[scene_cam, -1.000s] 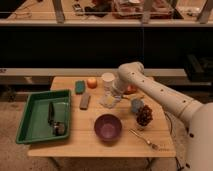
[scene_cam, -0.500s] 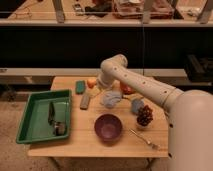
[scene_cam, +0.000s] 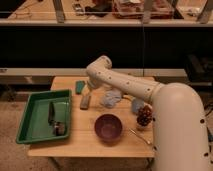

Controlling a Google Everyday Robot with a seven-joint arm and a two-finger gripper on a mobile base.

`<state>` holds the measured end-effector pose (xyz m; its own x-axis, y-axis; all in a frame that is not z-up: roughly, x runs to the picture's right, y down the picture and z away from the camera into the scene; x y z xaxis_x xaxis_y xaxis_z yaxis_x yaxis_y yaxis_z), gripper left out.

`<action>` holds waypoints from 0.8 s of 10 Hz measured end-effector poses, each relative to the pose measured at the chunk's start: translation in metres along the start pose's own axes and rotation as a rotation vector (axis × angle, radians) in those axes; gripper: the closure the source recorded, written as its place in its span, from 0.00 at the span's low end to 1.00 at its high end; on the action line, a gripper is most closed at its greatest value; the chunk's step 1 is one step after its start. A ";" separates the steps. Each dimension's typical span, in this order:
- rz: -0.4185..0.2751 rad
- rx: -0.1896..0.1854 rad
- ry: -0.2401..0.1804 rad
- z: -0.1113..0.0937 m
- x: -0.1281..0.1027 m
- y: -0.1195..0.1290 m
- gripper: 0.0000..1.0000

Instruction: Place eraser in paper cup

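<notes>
The eraser (scene_cam: 85, 101) is seen lying flat on the wooden table (scene_cam: 80, 143), just right of the green tray (scene_cam: 35, 112) and in front of the dark green block (scene_cam: 80, 86). The gripper (scene_cam: 92, 88) is held low over the table to the eraser's right, near it but apart, with its jaws spread and nothing clasped between them. A purple bowl (scene_cam: 108, 126) is set nearer the front edge.

The gripper (scene_cam: 93, 86), jaws apart, hangs over the table (scene_cam: 82, 143) just behind the grey eraser (scene_cam: 85, 102).
</notes>
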<state>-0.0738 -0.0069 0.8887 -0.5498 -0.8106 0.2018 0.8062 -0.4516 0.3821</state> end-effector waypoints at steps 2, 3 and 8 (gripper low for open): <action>0.002 0.000 -0.001 0.000 -0.001 0.001 0.20; 0.001 0.001 0.000 0.000 -0.001 0.000 0.20; 0.032 0.041 -0.016 0.035 -0.009 -0.017 0.20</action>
<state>-0.0901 0.0212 0.9123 -0.5274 -0.8182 0.2288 0.8141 -0.4097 0.4116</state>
